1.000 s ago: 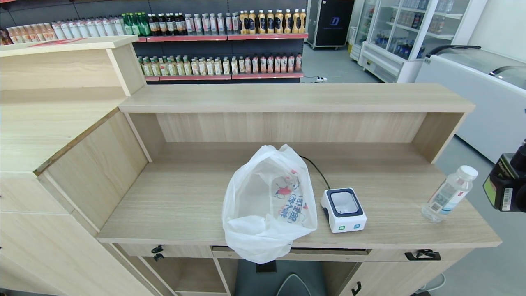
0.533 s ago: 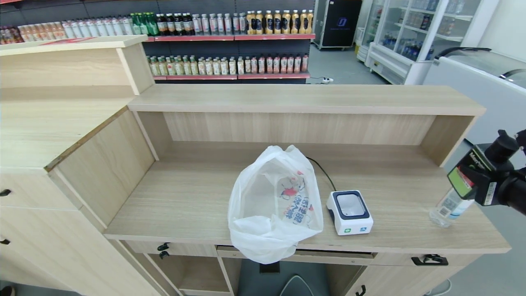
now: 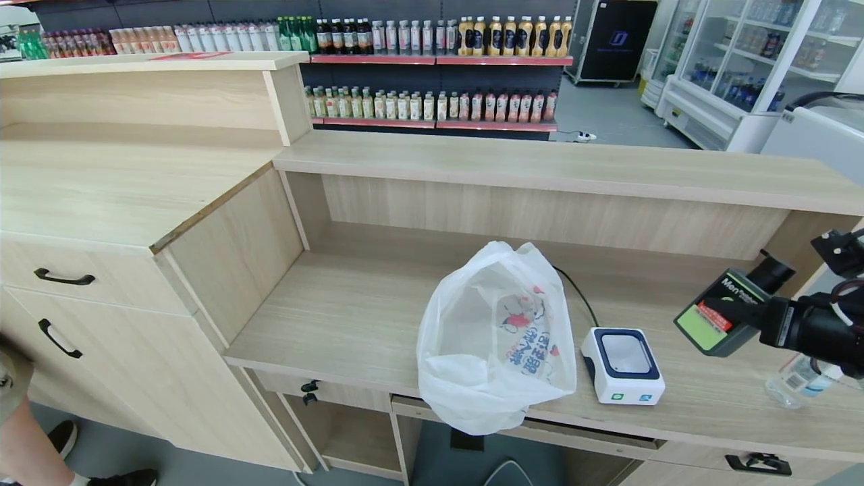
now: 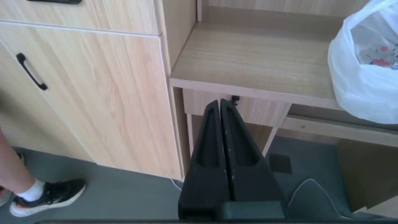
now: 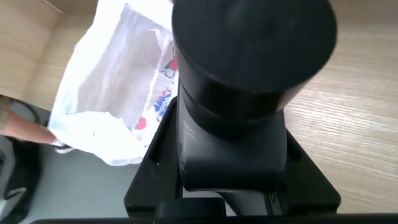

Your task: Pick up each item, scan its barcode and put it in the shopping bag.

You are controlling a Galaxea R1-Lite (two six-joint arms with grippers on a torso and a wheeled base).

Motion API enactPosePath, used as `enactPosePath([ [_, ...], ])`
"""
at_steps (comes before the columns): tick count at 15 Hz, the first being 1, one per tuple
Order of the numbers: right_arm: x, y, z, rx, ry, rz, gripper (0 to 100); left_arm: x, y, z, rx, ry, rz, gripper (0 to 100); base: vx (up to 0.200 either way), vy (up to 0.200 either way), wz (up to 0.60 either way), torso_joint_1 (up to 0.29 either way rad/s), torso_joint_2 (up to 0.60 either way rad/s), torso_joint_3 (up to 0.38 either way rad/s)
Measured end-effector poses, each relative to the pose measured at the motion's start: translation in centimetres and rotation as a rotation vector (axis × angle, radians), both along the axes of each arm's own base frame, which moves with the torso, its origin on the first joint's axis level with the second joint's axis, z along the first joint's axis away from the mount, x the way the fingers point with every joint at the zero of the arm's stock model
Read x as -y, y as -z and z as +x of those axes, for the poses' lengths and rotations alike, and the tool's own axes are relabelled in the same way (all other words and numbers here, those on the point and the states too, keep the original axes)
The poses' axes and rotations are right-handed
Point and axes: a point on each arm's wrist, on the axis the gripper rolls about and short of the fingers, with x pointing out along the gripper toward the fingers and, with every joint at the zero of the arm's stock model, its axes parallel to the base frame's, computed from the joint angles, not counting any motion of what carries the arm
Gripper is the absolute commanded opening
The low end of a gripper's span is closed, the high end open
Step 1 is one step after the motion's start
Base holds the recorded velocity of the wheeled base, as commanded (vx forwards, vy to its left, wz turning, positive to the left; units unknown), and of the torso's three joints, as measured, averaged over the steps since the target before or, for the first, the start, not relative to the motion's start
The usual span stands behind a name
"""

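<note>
Dark bottle (image 3: 704,329) in right end effector (image 3: 757,317)

The shopping bag (image 3: 496,337), at the front edge of the counter (image 3: 351,317), carried a slanting row of blue characters on its side, with red marks and a small cartoon figure above them. The scanner (image 3: 622,364), just beside it along that edge, bore two small square icons on its front face, one green and one blue. The dark bottle (image 3: 719,322), held above the counter's right end, had white lettering, a green label and a red strip of print too fine to read. The clear bottle (image 3: 800,378) near the right front corner wore an illegible blue-and-white label. Far behind, a black cabinet (image 3: 617,37) showed a pale logo.
</note>
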Motion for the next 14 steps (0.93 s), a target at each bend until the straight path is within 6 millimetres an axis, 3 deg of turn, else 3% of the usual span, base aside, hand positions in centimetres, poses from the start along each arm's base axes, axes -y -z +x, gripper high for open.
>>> enactPosePath([
  [8, 1.2, 2.1, 3.8, -0.023, -0.104, 0.107, 0, 0.0, 0.0, 0.0, 0.0, -0.001, 0.0, 0, 0.0, 0.0, 0.0, 0.0, 0.0, 0.0],
  [14, 1.1, 4.2, 4.8, -0.007, -0.181, 0.099, 0, 0.0, 0.0, 0.0, 0.0, 0.0, 0.0, 0, 0.0, 0.0, 0.0, 0.0, 0.0, 0.0],
])
